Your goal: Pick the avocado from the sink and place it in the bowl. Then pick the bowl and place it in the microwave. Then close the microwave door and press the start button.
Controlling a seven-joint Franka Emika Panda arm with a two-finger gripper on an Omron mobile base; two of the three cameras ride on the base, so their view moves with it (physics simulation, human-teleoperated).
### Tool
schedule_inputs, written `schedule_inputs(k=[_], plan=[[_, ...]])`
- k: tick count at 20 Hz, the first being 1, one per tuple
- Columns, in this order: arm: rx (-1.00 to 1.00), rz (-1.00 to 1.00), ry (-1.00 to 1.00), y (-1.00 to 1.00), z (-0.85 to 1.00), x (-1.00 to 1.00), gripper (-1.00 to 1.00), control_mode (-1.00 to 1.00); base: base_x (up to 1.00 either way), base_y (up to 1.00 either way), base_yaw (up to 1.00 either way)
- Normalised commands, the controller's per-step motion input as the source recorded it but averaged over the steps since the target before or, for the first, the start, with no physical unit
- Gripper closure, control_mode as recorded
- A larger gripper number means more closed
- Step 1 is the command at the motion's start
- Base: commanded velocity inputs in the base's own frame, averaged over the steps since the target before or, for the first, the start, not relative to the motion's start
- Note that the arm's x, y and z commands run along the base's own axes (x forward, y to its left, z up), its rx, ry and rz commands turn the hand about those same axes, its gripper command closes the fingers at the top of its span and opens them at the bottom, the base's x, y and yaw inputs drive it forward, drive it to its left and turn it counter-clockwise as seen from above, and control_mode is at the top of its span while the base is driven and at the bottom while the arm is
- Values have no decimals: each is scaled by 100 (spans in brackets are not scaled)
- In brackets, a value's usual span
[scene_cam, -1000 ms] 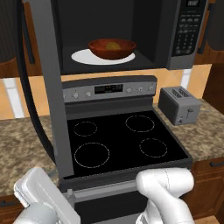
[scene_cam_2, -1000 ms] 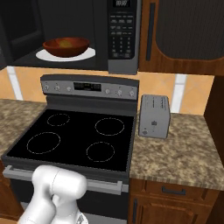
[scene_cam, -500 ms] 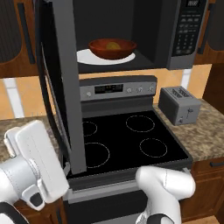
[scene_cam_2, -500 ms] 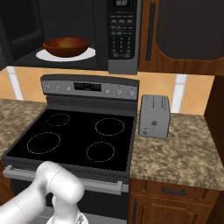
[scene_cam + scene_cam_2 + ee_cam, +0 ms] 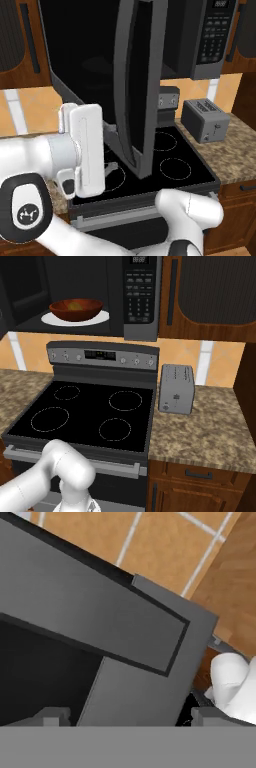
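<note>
Microwave (image 5: 95, 296) cavity open on the right base view. Inside: one white turntable plate (image 5: 100, 318), one reddish-brown bowl (image 5: 76, 308) on it, upright, rim up. In the bowl: one yellowish lump, the avocado (image 5: 75, 305), mostly hidden by the rim; long axis not readable.

Button panel (image 5: 139, 291) at the microwave's right side. Below: one stove (image 5: 95, 411) with four burner rings; one silver toaster (image 5: 176, 388) on the granite counter (image 5: 205, 431) just beside the stove.

Microwave door (image 5: 135, 85) swung partway, seen at a slant in the left base view, standing out over the stove; long vertical bar handle (image 5: 120, 95) facing the arm, long axis up-down.

Gripper (image 5: 125, 714) with jaws spread wide, nothing between them, close against the door's grey frame in the hand view; contact not discernible.
</note>
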Motion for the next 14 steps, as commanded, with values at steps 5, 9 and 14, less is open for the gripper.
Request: schedule_inputs(k=[5,9,14], plan=[[3,-6,14,-100,0,77,-100,-100,0,0,0],[0,0,10,-100,0,95,-100,-100,0,0,0],[0,15,0,-98,0,90,-100,-100,0,0,0]])
